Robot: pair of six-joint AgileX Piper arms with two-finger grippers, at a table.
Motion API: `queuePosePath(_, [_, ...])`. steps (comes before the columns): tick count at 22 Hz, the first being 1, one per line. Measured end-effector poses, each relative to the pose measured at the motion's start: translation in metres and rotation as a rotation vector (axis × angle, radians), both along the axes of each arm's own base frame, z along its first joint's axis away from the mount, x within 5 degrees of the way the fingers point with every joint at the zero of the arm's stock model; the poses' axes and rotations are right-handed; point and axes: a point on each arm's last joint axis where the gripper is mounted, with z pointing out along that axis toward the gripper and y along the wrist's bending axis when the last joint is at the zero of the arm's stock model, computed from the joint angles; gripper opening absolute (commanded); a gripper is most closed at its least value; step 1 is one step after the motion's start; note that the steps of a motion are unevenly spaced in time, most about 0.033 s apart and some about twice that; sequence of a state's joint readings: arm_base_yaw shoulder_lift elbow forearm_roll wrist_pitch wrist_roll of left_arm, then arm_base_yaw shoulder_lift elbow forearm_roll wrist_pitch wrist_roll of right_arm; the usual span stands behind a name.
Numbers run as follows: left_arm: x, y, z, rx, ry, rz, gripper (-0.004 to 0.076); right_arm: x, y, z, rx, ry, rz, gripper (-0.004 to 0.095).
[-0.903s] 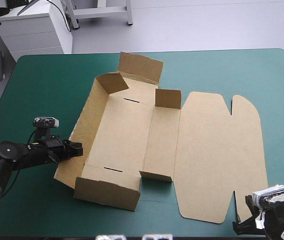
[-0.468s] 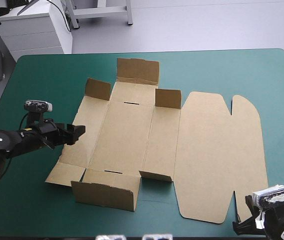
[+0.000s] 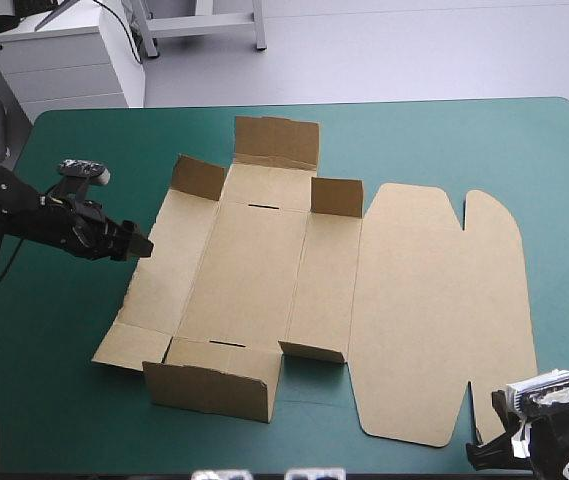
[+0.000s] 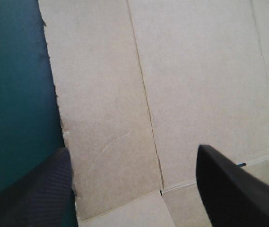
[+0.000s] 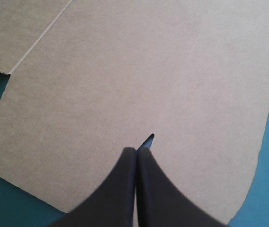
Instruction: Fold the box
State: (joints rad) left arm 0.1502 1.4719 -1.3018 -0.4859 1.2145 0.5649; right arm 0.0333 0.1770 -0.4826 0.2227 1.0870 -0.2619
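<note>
Box (image 3: 264, 270) lies mid-worktop (image 3: 84, 150), mostly flat. Its left side panel is down on the teal-green cover. The near wall (image 3: 214, 385) and far flap (image 3: 276, 140) are raised, and the lid (image 3: 439, 300) lies flat to the right. Left tool (image 3: 136, 242) is at the box's left edge, fingers wide apart and gripping nothing, one over the cover, the other over board. Right tool (image 5: 136, 150) is over the lid's near edge, fingers pressed together with nothing between them.

The brown box (image 3: 254, 270) lies opened out, centred on the surface (image 3: 444, 140): walls upright at 12 and 6 o'clock, lid flat toward 3.
</note>
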Motion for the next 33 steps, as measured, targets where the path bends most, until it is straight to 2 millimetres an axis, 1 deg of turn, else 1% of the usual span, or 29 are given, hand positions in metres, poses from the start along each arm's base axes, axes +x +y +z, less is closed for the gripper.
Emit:
queuePosePath(1, [0.012,0.006,-0.015,-0.014,0.055,0.025,0.0542,0.000,0.000,0.000,0.000,0.000,0.000,-0.0019])
queuePosePath(5, [0.022,0.024,-0.039,-0.031,0.138,0.084,0.0580,0.000,0.000,0.000,0.000,0.000,0.000,-0.0019])
queuePosePath(10, [0.012,0.046,-0.060,-0.065,0.202,0.147,0.0590,0.000,0.000,0.000,0.000,0.000,0.000,-0.0019])
queuePosePath(12, [0.007,0.048,-0.069,-0.125,0.215,0.155,0.0590,0.000,0.000,0.000,0.000,0.000,0.000,-0.0019])
queuePosePath(13, [0.005,0.049,-0.073,-0.148,0.213,0.147,0.0590,0.000,0.000,0.000,0.000,0.000,0.000,-0.0019])
queuePosePath(14, [0.000,0.045,-0.082,-0.192,0.214,0.117,0.0590,0.000,0.000,0.000,0.000,0.000,0.000,-0.0019])
queuePosePath(16, [-0.007,0.041,-0.094,-0.216,0.229,0.079,0.0590,0.000,0.000,0.000,0.000,0.000,0.000,-0.0019])
queuePosePath(18, [-0.011,0.039,-0.101,-0.221,0.244,0.059,0.0590,0.000,0.000,0.000,0.000,0.000,0.000,-0.0019])
queuePosePath(24, [-0.008,0.040,-0.111,-0.221,0.250,0.026,0.0589,0.000,0.000,0.000,0.000,0.000,0.000,-0.0019])
queuePosePath(28, [0.000,0.040,-0.125,-0.277,0.277,0.035,0.0589,0.000,0.000,0.000,0.000,0.000,0.000,-0.0019])
queuePosePath(31, [0.006,0.034,-0.130,-0.339,0.290,0.043,0.0557,0.000,0.000,0.000,0.000,0.000,0.000,-0.0019])
queuePosePath(32, [0.008,0.028,-0.131,-0.346,0.295,0.030,0.0523,0.000,0.000,0.000,0.000,0.000,0.000,-0.0019])
queuePosePath(33, [0.009,0.023,-0.131,-0.348,0.297,0.017,0.0458,0.000,0.000,0.000,0.000,0.000,0.000,-0.0019])
